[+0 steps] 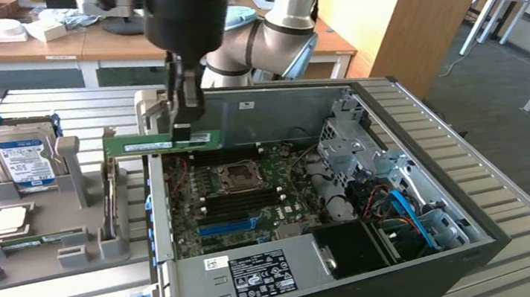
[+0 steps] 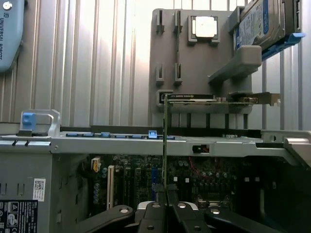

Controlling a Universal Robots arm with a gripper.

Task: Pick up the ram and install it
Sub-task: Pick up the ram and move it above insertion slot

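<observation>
Starting at the exterior view's left, a grey tray [image 1: 67, 250] sat on the slatted table [image 1: 509, 188]. It carried a blue-labelled drive [image 1: 24, 157] standing upright at its far end and a square silver chip [image 1: 8, 219] lying flat nearer the camera. A card [image 1: 111, 196] stood on edge along the tray's right side.

Just right of that, the claw [image 1: 183, 131] hung from the arm with its fingers closed tight on the ram [image 1: 159, 143]. The green stick was gripped near one end. It was held level in the air, crossing above the left rim of the open case [image 1: 271, 106], with its free end reaching back over the tray's edge. It touched neither the tray nor the case and sat in no slot.

Further right, the case lay open with its board [image 1: 240, 196] exposed, a labelled power unit [image 1: 259, 273] at the near end and blue cables on the far right.

In the wrist view the ram [image 2: 165, 141] showed edge-on as a thin upright line, pinched between the claw's [image 2: 166, 201] two dark fingers [image 2: 155, 209]. It ran out past the case rim [image 2: 121, 143] toward the tray [image 2: 194, 68], where the chip [image 2: 204, 26] and drive [image 2: 257, 22] sat.
</observation>
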